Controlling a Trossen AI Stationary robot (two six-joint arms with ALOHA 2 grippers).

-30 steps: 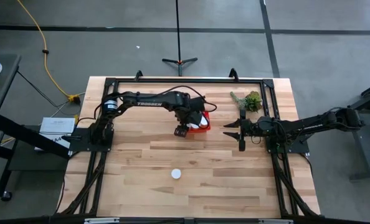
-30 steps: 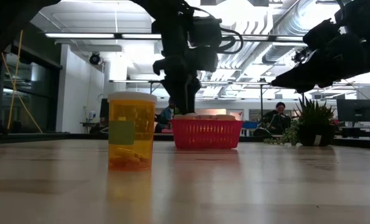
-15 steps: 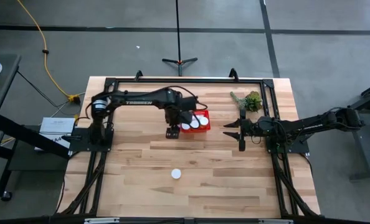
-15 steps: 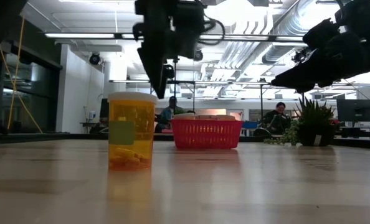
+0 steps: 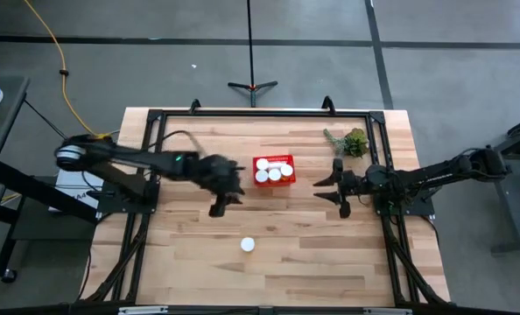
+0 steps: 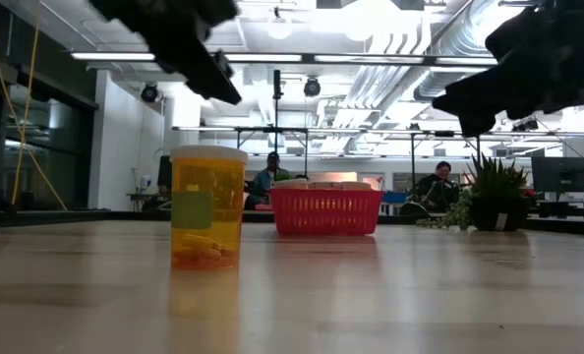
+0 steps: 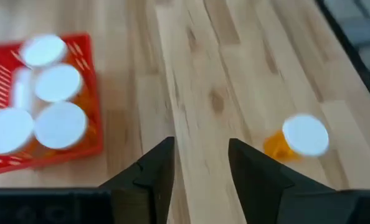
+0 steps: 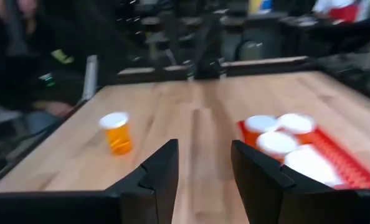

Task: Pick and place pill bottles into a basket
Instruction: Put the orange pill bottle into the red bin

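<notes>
A red basket (image 5: pixel 274 158) stands on the wooden table right of centre, toward the far side, with several white-capped bottles (image 5: pixel 269 173) upright inside it; it also shows in the left wrist view (image 7: pixel 93 93). One amber pill bottle with a white cap (image 5: pixel 248 245) stands alone nearer the front edge, and shows in the low view (image 6: pixel 207 208). My left gripper (image 5: pixel 218 206) is open and empty above the table, left of the basket and beyond the lone bottle (image 7: pixel 303 137). My right gripper (image 5: pixel 337 194) is open and empty to the right of the basket.
A green plant sprig (image 5: pixel 349 140) lies at the far right of the table. A black frame (image 5: pixel 242 114) runs round the table's edges. Bare wood lies between the basket and the lone bottle. People sit in the room behind (image 6: pixel 439 182).
My left gripper has drawn away from the basket, going toward the table's left and near edges, and its arm has swung out to the left. The basket, half hidden under the gripper before, now shows whole with its bottles. The lone bottle has kept still.
</notes>
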